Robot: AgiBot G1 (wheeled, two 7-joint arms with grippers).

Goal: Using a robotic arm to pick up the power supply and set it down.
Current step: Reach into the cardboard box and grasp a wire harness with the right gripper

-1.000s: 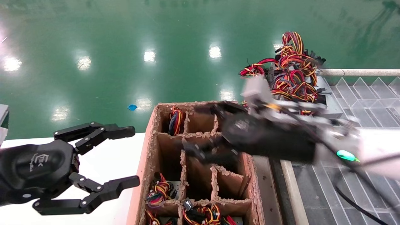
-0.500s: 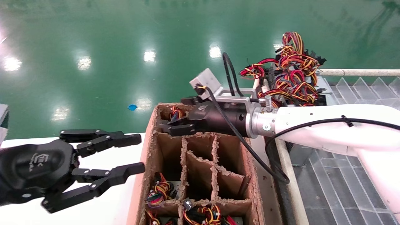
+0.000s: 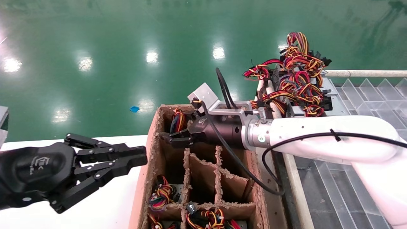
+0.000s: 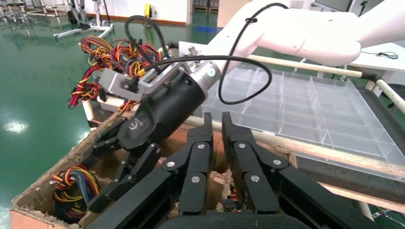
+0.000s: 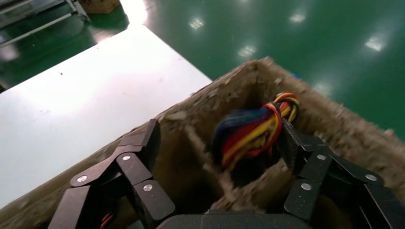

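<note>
The power supply shows only as its wire bundle point(image 3: 177, 119) of red, yellow, orange and blue, standing in the far-left cell of the cardboard box point(image 3: 149, 159); its grey body is hidden down in the cell. The robotic arm point(image 3: 318, 136) reaches in from the right. My right gripper point(image 3: 171, 139) hangs at that cell's mouth, open, and in the right wrist view its fingers straddle the bundle point(image 5: 253, 131) without closing on it. My left gripper point(image 3: 140, 156) hovers over the white table beside the box, shut and empty.
The box has cardboard dividers; nearer cells hold other wire bundles point(image 3: 162, 194). A pile of grey boxes with red and yellow wires point(image 3: 299, 76) sits at the back right. A clear compartment tray point(image 3: 365, 92) and a rail lie to the right. The white table point(image 3: 120, 197) is on the left.
My right arm swung left across the box and came down over the far-left cell. The left gripper's fingers went from wide open to shut.
</note>
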